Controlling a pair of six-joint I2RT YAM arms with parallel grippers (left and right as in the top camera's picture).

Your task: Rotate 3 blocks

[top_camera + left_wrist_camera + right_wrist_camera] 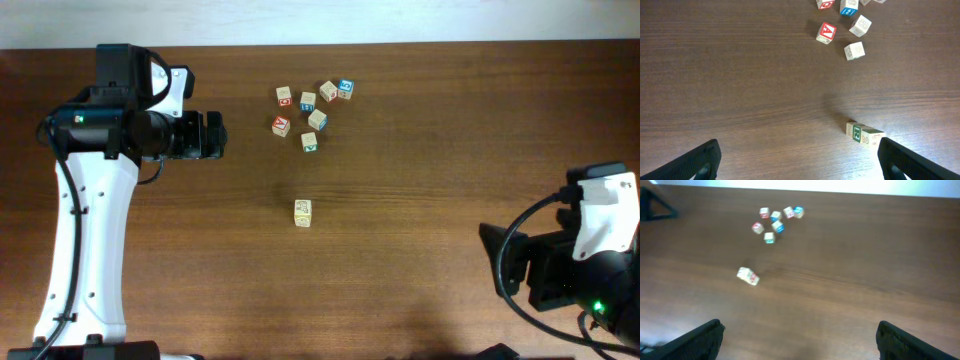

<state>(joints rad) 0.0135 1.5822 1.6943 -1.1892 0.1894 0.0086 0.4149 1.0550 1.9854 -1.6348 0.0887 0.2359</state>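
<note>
Wooden blocks point(865, 135) show green lettering (left wrist only).

Left end effector point(216, 135) at ten o'clock points toward three, jaws spread wide; right end effector point(490, 262) at four o'clock, likewise spread.

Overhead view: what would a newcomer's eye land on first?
A loose cluster of alphabet cubes, some red- or blue-marked, lies high in the view. Below it, near the centre, the blocks sit apart as a tight pale clump. The left gripper and right gripper both stand open, well clear of everything.
</note>
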